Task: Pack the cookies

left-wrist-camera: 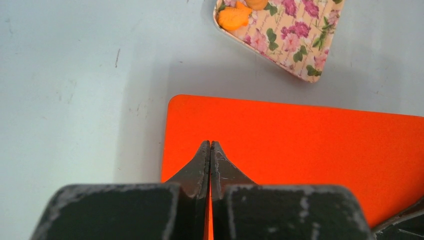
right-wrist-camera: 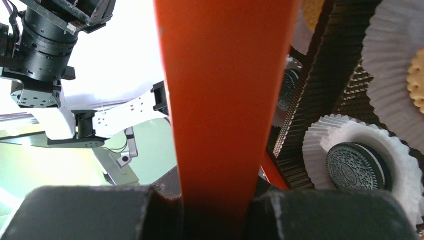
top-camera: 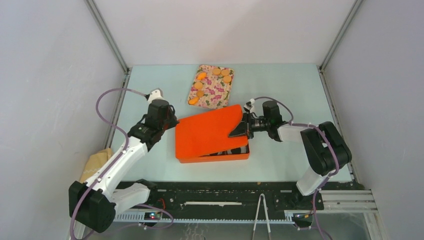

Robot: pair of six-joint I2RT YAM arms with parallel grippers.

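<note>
Orange all over, the lid [top-camera: 210, 131] sits tilted above the matching box [top-camera: 215, 157] in the middle of the desk [top-camera: 280, 90]. Its left side is low over the box and its right side is raised, so a dark slice of the inside shows along the near edge. The right gripper [top-camera: 240, 129] pinches the lid's right edge. In the right wrist view the orange sheet runs straight down between its two fingers, which clamp it from either side. The left gripper [left-wrist-camera: 210, 146] has its fingers pressed together with nothing between them, and hangs over the lid's left corner; whether the tips touch the lid I cannot tell.

Some of the cookies lie inside the box, seen past the lid from the right wrist. A black cookie [right-wrist-camera: 357, 166] with an embossed face rests in a white pleated paper cup [right-wrist-camera: 320, 142]. A tan cookie [right-wrist-camera: 416, 75] sits in another cup at the right border of that view, and dark corrugated dividers [right-wrist-camera: 327, 65] stand between the cups. More cookies [top-camera: 216, 71], tan and brighter orange, lie loose on a floral tray [top-camera: 215, 95] near the middle of the desk's far edge, just beyond the lid. One orange piece [left-wrist-camera: 234, 17] lies at the tray's corner in the left wrist view.

Metal tongs [top-camera: 261, 215] lie off the desk's near edge, between the two arm bases. A beige bundle [top-camera: 97, 161] sits beside the desk's left edge.
</note>
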